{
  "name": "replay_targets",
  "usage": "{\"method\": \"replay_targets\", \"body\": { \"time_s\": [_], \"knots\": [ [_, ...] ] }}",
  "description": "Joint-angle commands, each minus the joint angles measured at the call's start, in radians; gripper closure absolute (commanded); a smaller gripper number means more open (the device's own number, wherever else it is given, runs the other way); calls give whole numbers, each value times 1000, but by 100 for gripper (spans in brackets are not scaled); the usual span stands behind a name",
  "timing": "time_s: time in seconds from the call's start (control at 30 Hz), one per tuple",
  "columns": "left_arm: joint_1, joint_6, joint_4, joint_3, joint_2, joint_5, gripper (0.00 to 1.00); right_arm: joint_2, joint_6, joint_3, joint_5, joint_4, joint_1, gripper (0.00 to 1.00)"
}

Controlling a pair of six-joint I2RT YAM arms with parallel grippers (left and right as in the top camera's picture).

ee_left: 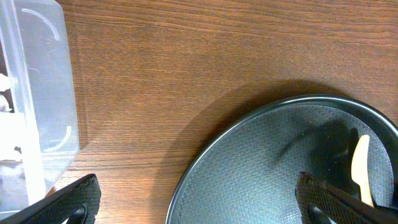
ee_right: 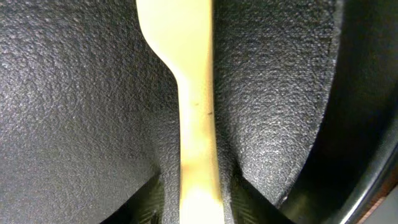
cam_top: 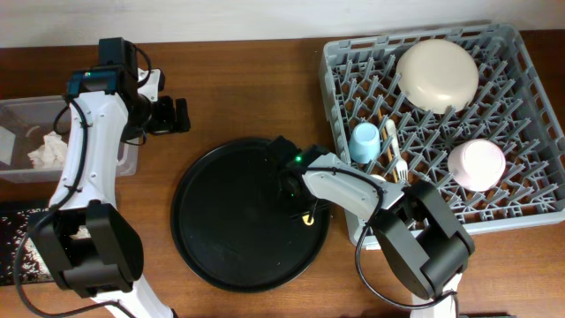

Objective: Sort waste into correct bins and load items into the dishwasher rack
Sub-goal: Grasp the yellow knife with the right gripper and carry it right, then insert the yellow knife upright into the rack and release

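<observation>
Right tool (cam_top: 294, 184) at the pale yellow knife (cam_top: 309, 216) on the round black tray (cam_top: 221, 238); left tool (cam_top: 172, 115) idle.

Overhead, you see the left tool with its fingers apart above the worktop (cam_top: 238, 88), beside the clear tub (cam_top: 18, 110). The grey rack (cam_top: 530, 203) holds the cream plate (cam_top: 437, 75), blue cup (cam_top: 363, 141) and pink bowl (cam_top: 477, 164). In the left wrist view, your left tool (ee_left: 199, 205) gapes wide, tub (ee_left: 37, 93) left and knife (ee_left: 362, 168) on the tray (ee_left: 249, 168) right. In the right wrist view, the right tool (ee_right: 198, 200) flanks the knife (ee_right: 186, 62) handle closely. It is not yet clamped.
</observation>
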Motion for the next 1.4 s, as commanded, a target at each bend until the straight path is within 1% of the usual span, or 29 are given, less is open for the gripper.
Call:
{"method": "replay_targets", "body": {
  "time_s": [0.0,0.03,0.07,0.13,0.27,0.47,0.53,0.57,0.6,0.67,0.73,0.83,0.93,1.03,1.17,1.33,1.37],
  "knots": [
    [2,-10,-1,10,-10,-4,0,5,9,-27,-14,5,11,70],
    [2,-10,-1,10,-10,-4,0,5,8,-27,-14,4,11,73],
    [2,-10,-1,10,-10,-4,0,5,9,-27,-15,5,11,79],
    [2,-10,-1,10,-10,-4,0,5,8,-26,-18,4,9,85],
    [2,-10,-1,10,-10,-4,0,4,8,21,-17,-19,9,86],
    [2,-10,-1,10,-10,-4,0,-12,-4,169,-10,-139,8,87],
    [2,-10,-1,10,-10,-4,0,-26,-22,241,-6,-208,-16,87],
    [2,-10,-1,10,-10,-4,0,-40,-36,283,-6,-250,-38,87],
    [2,-10,-1,10,-10,-4,0,-77,-72,356,-6,-312,-85,87],
    [2,-10,-1,10,-10,-4,0,-143,-118,441,-6,-380,-180,86],
    [2,-10,-1,10,-10,-4,0,-211,-175,451,-2,-389,-295,86],
    [2,-10,-1,10,-10,-4,0,-220,-341,440,-1,-402,-493,86],
    [2,-10,-1,10,-10,-4,0,-212,-384,438,45,-375,-625,86],
    [2,-10,-1,10,-10,-4,0,-162,-423,436,54,-363,-669,86],
    [2,-10,-1,10,-10,-4,0,-58,-449,435,105,-313,-673,86],
    [2,-10,-1,10,-10,-4,0,-14,-448,435,110,-299,-673,85],
    [2,-10,-1,10,-10,-4,0,-13,-448,435,111,-299,-673,76]
  ]
}}
